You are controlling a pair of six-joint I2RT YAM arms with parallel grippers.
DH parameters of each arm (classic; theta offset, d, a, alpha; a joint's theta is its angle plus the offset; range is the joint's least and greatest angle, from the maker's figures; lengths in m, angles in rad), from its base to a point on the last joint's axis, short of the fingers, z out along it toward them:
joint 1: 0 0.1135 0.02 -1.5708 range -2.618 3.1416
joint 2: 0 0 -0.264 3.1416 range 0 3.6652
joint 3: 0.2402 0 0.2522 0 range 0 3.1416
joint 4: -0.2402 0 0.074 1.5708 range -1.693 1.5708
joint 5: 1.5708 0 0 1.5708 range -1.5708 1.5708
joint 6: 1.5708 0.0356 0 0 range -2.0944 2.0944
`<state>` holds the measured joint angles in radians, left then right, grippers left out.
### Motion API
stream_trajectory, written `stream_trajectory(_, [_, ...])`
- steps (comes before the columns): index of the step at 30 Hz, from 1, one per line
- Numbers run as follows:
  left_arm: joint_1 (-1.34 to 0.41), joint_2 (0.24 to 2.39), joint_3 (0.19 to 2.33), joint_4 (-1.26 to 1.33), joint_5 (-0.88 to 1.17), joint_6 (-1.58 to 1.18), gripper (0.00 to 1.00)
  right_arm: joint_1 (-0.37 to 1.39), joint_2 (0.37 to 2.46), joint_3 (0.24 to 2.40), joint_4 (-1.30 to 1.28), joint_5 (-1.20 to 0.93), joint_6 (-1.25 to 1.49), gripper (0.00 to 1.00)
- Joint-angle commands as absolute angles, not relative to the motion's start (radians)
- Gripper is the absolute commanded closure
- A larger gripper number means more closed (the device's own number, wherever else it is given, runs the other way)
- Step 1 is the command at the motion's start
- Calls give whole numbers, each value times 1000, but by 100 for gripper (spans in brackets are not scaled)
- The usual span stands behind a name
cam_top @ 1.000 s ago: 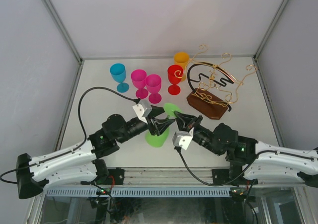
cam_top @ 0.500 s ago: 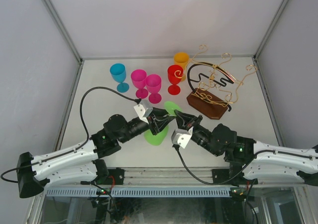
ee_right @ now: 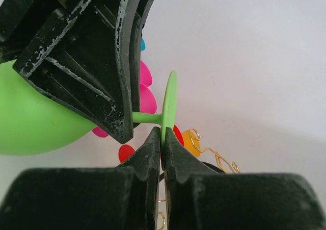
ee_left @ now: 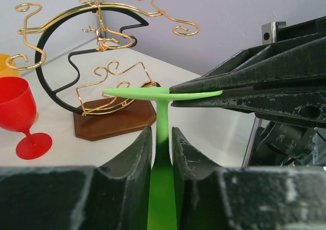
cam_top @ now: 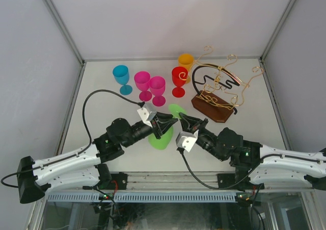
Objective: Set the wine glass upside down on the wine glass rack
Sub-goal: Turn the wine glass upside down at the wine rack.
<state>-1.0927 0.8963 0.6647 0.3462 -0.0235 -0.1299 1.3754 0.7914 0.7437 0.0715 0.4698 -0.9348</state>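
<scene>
Both your grippers hold the green plastic wine glass: left gripper clenched on its stem, right gripper pinching its foot. You have it near the gold wire rack, not touching.

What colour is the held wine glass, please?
The wine glass is lime green, clearest in left wrist view.

"What are the arms like?"

"The left arm and right arm have white shells and black joints."

"And the ends?"

"They have scuffed black fingers and a white camera box at each wrist. A black cable loops out at 10 o'clock."
</scene>
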Motion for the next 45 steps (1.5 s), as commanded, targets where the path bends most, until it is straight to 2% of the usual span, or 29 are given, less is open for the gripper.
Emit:
stream_trajectory(1, [-1098,890,677,357,-25,-126,82,1387,785,784,147,479,-912,100])
stream_trajectory(3, [-1097,889,682,344,-32,-126,97,1388,787,784,149,475,-910,100])
stream_trajectory(4, [-1098,886,682,340,-36,-128,99,1388,788,784,149,475,-910,100])
stream_trajectory(32, [-1097,849,734,163,-127,-192,100,1387,804,784,122,530,-865,99])
stream_trajectory(38, [-1097,847,742,142,-130,-190,100,1387,808,785,114,531,-864,92])
stream_trajectory(45, [-1098,870,759,120,-117,-199,100,1387,794,784,72,508,-847,79])
